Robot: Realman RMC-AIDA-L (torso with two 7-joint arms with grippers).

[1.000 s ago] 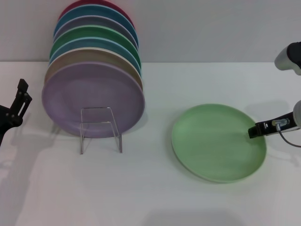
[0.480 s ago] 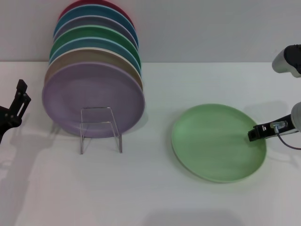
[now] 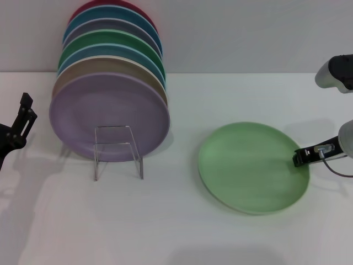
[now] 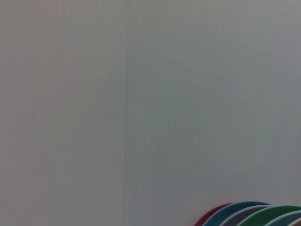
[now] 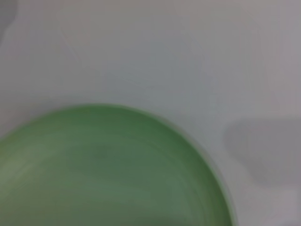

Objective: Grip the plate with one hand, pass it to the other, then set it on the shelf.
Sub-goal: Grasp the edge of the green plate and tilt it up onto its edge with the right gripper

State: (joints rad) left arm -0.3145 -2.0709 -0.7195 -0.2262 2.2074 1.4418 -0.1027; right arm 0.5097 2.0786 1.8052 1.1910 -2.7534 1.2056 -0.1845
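Head view, plate: plate (image 3: 251, 167) lies flat on the white bench (image 3: 176, 232) at about 4 o'clock from the rack, well apart from it.
Head view, right tool: right tool (image 3: 300, 158) sits at the plate's 3 o'clock rim, low and pointing steeply down, apparently reaching for an edge pinch; whether its fingers are spread or pressed on the rim, I cannot tell.
Head view, left tool: left tool (image 3: 21, 124) waits at the 9 o'clock edge of the bench, raised, touching nothing; its finger state I cannot tell.
Head view, rack: metal wire shelf (image 3: 117, 149) holds a leaning row of plates, lilac plate (image 3: 108, 116) foremost, leaving its front bars bare for one more.
Left wrist view: mostly blank wall (image 4: 141, 94); coloured plate rims (image 4: 254, 214) peek in at one corner.
Right wrist view: plate (image 5: 108, 169) fills the near part, bench beyond; no fingers show.
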